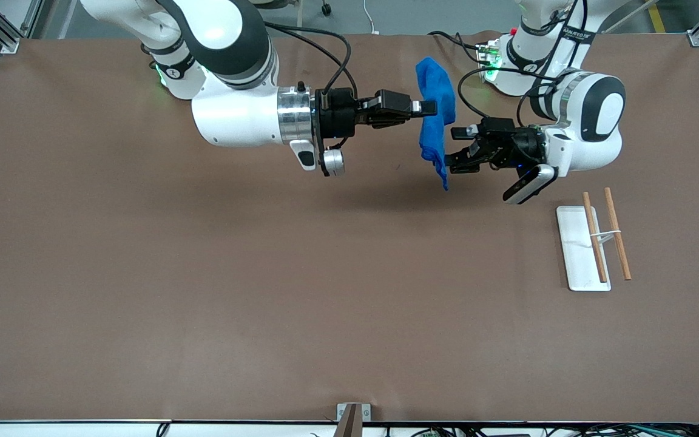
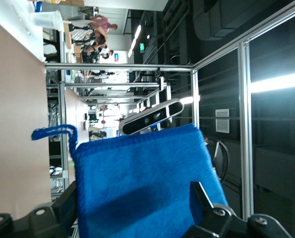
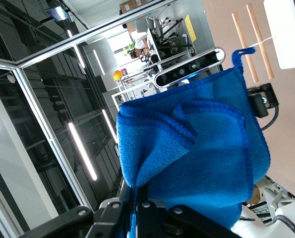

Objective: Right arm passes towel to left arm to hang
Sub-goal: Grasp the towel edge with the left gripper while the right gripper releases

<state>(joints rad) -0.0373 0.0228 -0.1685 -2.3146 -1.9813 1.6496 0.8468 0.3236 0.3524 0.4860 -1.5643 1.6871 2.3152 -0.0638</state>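
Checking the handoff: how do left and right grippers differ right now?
The right gripper is shut on the towel; the left gripper is open, its fingers either side of the towel's lower part. The right gripper holds the towel up over the table; the left sits lower beside it. Both are black and two-fingered.

brown-covered table (image 1: 204,291) filling most of the frame, white rectangular base of a hanging rack lying flat at the centre right, two thin wooden bars of the rack held up above the table by a thin white post on the base
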